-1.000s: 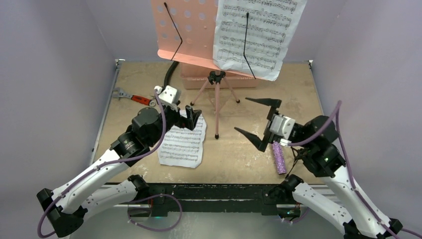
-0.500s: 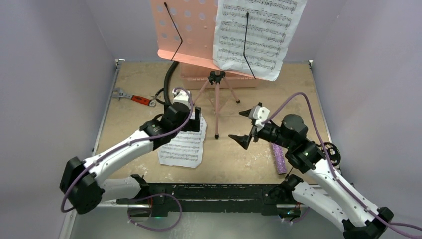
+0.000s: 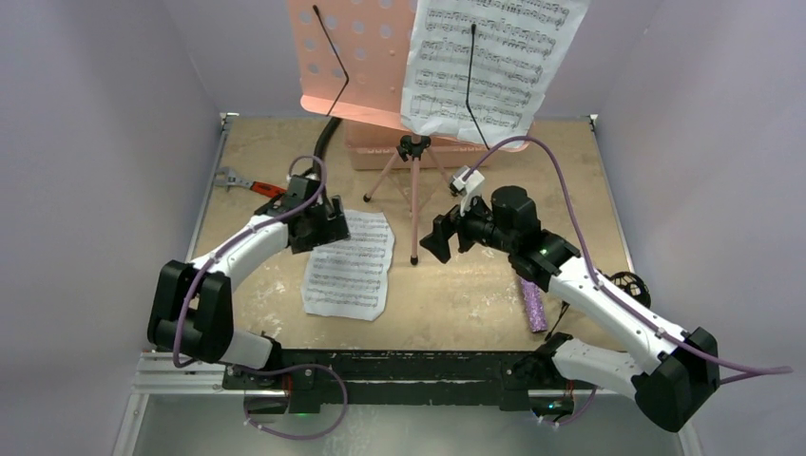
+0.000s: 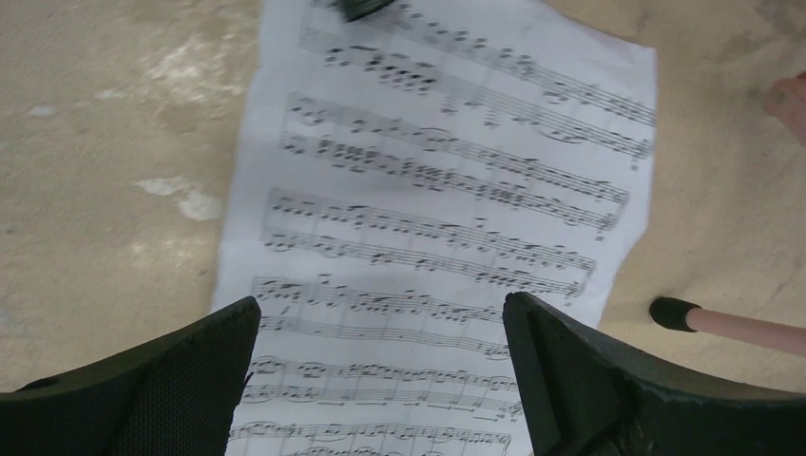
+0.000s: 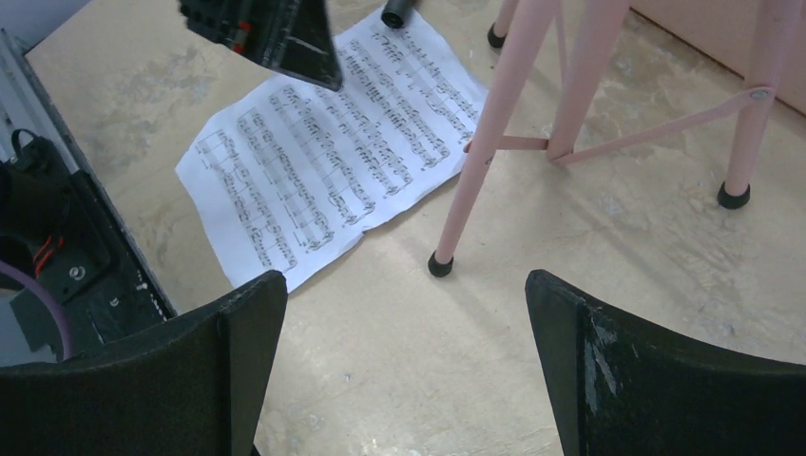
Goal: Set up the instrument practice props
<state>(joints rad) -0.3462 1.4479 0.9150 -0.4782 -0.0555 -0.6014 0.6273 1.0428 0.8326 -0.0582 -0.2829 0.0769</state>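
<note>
Hovering spread and unladen at the upper left corner of the loose white sheet-music page (image 3: 350, 275), which lies lengthwise up-down left of centre on the wooden table (image 3: 257, 152), the left hand (image 4: 380, 304) is nearer than the likewise spread right hand (image 3: 440, 245).

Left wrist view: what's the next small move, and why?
Probably lower the left tool onto the loose sheet-music page and pinch an edge. The tool is open above the page, which lies flat on the table, and the pink music stand has its left half bare.
</note>
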